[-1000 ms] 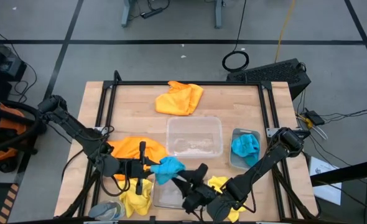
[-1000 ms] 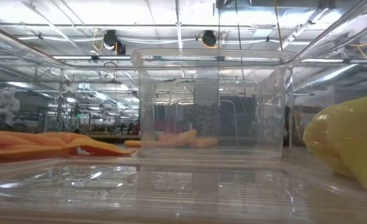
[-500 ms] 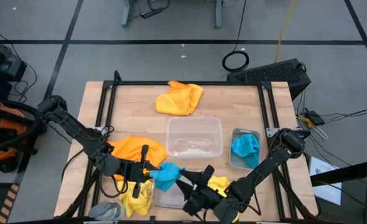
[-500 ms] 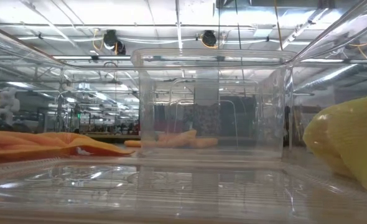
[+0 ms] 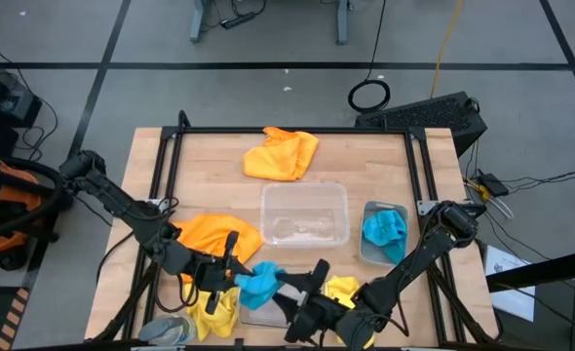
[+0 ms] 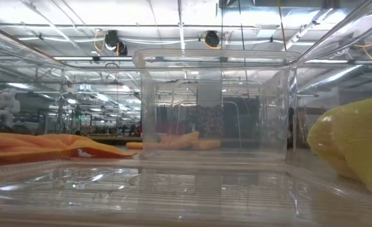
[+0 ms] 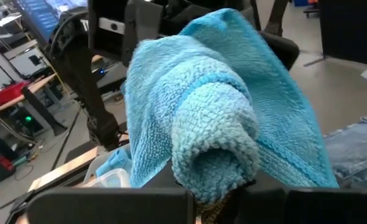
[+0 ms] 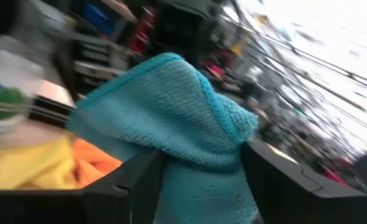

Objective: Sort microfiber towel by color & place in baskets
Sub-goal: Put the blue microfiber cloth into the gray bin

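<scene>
blue towel (image 5: 259, 282) clamped in left pincer (image 5: 237, 277). right pincer (image 5: 289, 285) straddles it, fingers apart, above the near basket (image 5: 264, 312).

high: overhead, straight down, whole table (image 5: 210, 156) | low: tabletop level, inside clear tub (image 6: 211, 107), facing room | wrists: close-up, both on blue towel (image 7: 221, 124), shared w/ high

Left arm extended from table's left edge toward near centre; left gripper (image 5: 237, 280) clamped tight on bright blue microfiber towel (image 5: 259, 284), bunched between dark fingers in left wrist view. Right arm reached in from right edge, bent low along near edge; right gripper (image 5: 289, 292) met at same towel, fingers spread either side.
</scene>
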